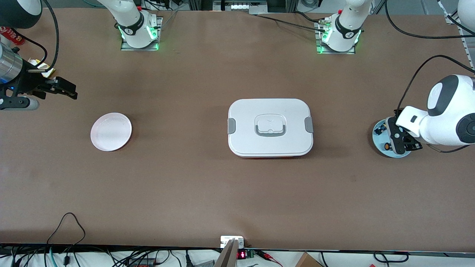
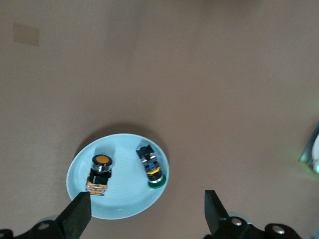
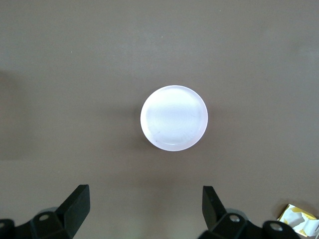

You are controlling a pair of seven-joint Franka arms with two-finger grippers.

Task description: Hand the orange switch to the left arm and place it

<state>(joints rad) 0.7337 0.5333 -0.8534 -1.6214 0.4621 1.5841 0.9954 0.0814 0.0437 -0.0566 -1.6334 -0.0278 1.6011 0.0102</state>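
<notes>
Left gripper (image 2: 144,211) hangs wide open, empty, over the blue plate (image 2: 119,206); it draws away from the plate, leaving both switches there; right gripper (image 3: 144,209) waits agape, empty, above the table.

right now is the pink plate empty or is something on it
Empty: the pink plate shows only bare surface; both switches lie on the blue plate.

A robotics lab: two bolted-down arm bases (image 1: 138,31) on a brown table (image 1: 207,193), loose cables (image 1: 66,226) along its edge.

The brown table (image 1: 207,185) carries the box (image 1: 270,127), a pink plate (image 1: 111,131) and a blue plate (image 1: 379,138).
</notes>
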